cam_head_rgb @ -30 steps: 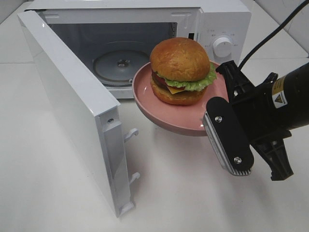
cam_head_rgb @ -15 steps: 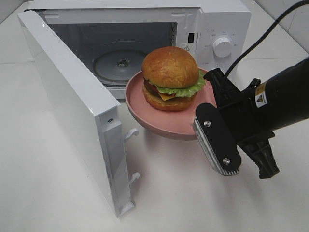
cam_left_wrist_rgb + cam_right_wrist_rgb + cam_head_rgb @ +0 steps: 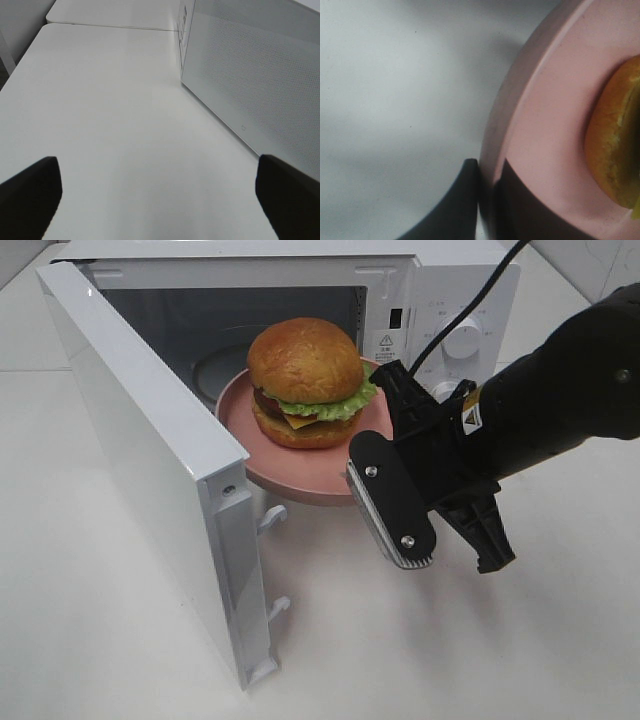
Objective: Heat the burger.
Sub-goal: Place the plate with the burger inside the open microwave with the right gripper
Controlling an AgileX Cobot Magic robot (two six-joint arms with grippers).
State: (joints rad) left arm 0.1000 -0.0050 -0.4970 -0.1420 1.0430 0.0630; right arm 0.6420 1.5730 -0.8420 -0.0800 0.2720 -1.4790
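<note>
my right gripper (image 3: pixel 487 200), pinched shut on the rim of the pink plate (image 3: pixel 300 475), holds the burger (image 3: pixel 305 380) at the microwave (image 3: pixel 455 285) mouth; a tilt or a knock on the door (image 3: pixel 150 440) could slide it off.

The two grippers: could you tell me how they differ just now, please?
The left gripper is open and holds nothing; the right gripper is shut on the pink plate, at its rim. The left gripper hangs over the table; the right gripper carries the burger at the microwave opening. Both are dark.
</note>
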